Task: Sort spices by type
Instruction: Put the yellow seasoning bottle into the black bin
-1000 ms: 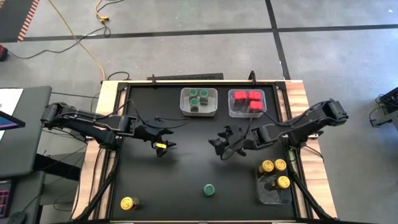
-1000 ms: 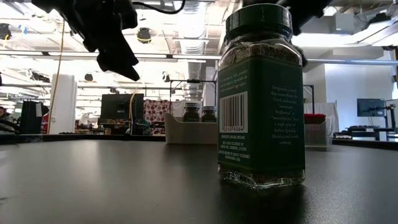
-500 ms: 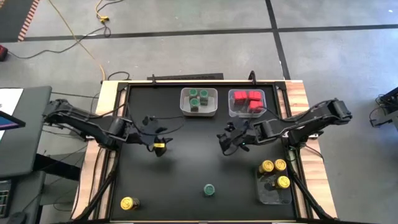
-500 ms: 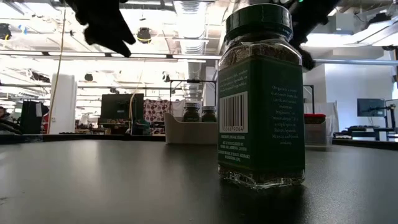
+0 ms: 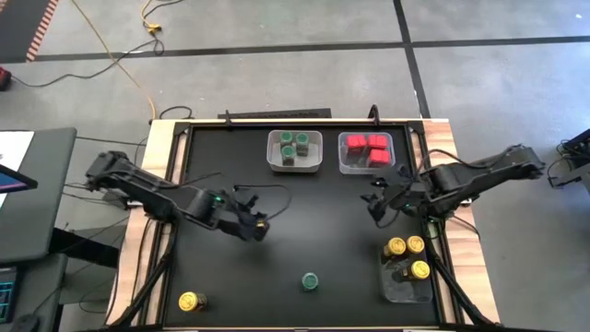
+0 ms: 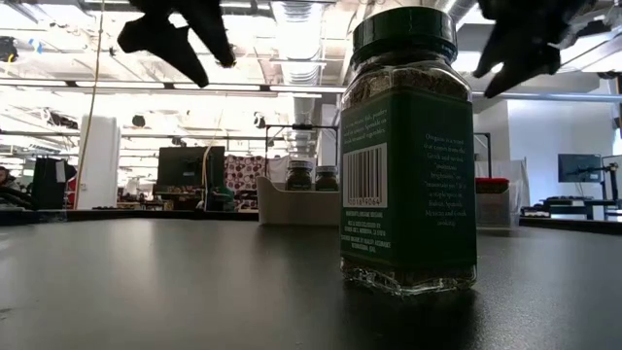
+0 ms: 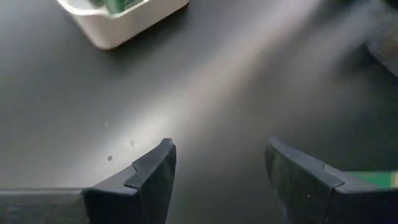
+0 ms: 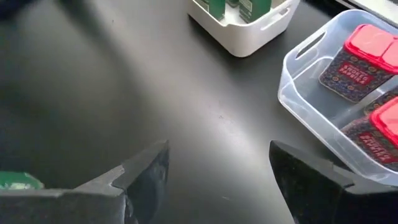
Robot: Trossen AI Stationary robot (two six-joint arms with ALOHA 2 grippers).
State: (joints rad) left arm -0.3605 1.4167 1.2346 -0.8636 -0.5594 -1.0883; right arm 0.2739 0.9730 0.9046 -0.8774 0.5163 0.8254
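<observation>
A green-lidded spice jar stands upright on the black table near the front middle; it fills the low view. A yellow-lidded jar stands at the front left. My left gripper is open and empty above the table, left of centre, its fingers apart over bare table. My right gripper is open and empty at the right, near the red boxes' bin, its fingers apart over bare table. Both hang above the table in the low view: my left gripper and my right gripper.
At the far edge a white bin holds green-lidded jars, and a clear bin holds red boxes. A clear bin at the front right holds yellow-lidded jars. Bare table lies between the two grippers.
My right gripper has drawn back from the table's middle toward the right edge. My left gripper has gone a little toward the right and the near edge. The jars have stayed where they were.
</observation>
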